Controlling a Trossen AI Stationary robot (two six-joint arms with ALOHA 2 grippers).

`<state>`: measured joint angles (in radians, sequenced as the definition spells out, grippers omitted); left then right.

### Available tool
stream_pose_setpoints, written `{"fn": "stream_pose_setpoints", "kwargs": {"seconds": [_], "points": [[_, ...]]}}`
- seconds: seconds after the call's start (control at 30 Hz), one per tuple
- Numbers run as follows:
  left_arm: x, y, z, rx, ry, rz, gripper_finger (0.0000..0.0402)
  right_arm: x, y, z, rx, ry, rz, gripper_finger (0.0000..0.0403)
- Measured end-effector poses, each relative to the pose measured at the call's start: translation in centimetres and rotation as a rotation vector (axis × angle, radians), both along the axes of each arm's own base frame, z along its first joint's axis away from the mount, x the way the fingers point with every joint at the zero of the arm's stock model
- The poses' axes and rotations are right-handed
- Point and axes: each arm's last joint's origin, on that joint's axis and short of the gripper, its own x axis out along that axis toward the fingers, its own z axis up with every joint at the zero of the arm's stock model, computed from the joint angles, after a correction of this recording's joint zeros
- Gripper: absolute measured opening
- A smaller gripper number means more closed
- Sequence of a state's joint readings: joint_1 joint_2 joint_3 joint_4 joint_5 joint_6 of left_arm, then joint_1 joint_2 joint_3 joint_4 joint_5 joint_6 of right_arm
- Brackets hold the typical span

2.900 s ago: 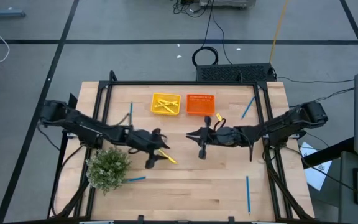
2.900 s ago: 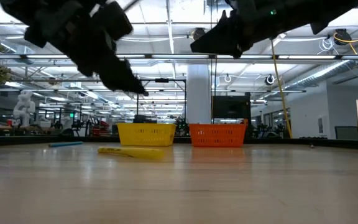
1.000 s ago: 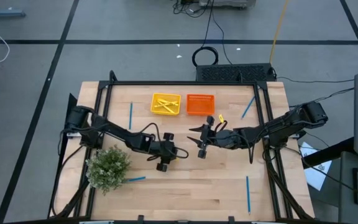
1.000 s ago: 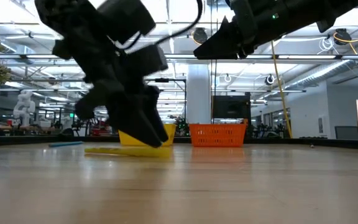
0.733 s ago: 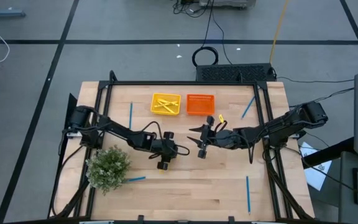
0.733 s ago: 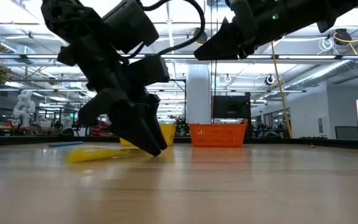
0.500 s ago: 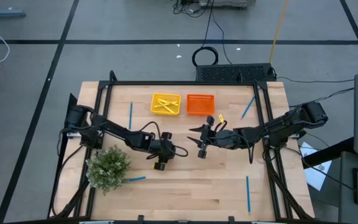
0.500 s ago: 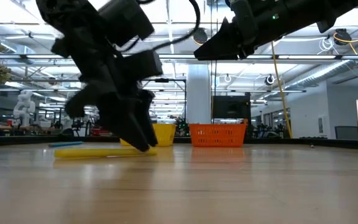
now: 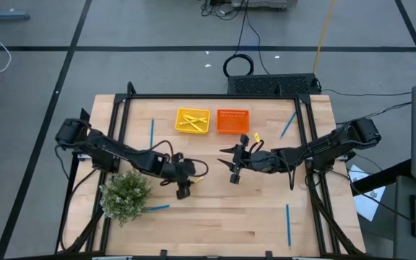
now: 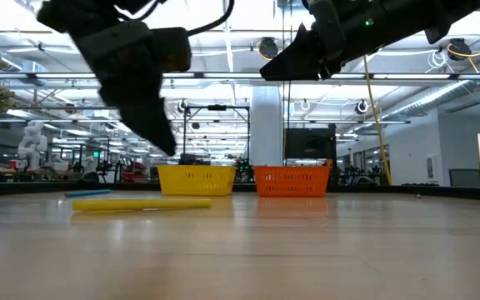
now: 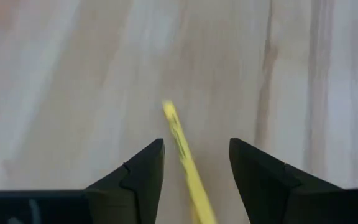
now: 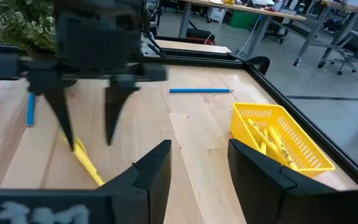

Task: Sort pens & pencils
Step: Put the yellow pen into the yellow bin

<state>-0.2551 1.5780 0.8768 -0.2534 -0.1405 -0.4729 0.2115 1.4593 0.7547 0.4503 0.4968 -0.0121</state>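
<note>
Yellow pencil (image 10: 140, 203) lying flat mid-worktop, shifted sideways after failed pinch. I am holding left gripper (image 11: 194, 165) lifted above it, jaws apart, empty. Regrasp needed. Right gripper (image 9: 235, 172) waiting half-open, empty.

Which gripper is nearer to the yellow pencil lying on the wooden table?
Left. The open left gripper hangs right above the yellow pencil, which lies free between its fingers in the left wrist view. The open right gripper waits farther off, toward the table's middle.

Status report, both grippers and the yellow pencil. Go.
Left gripper open, raised over yellow pencil lying flat on table. Right gripper open, empty, waiting mid-table. Nothing in the way.
</note>
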Motion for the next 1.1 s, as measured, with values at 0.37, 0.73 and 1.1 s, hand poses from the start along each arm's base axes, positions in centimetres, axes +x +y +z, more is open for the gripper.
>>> {"fn": "stream_pose_setpoints", "kwargs": {"seconds": [0.37, 0.73, 1.1], "points": [[-1.2, -4.2, -2.9, -0.030, 0.103, 0.127, 0.0186, 0.0, 0.0, -0.1, 0.006, 0.005, -0.002, 0.0146], [-1.2, -4.5, -5.0, -0.002, 0.161, 0.198, 0.0186, 0.0, 0.0, -0.1, 0.023, 0.000, -0.007, 0.0146], [-1.2, -4.5, -5.2, 0.009, 0.180, 0.195, 0.0171, 0.0, 0.0, -0.1, 0.023, 0.000, -0.007, 0.0146]]}}
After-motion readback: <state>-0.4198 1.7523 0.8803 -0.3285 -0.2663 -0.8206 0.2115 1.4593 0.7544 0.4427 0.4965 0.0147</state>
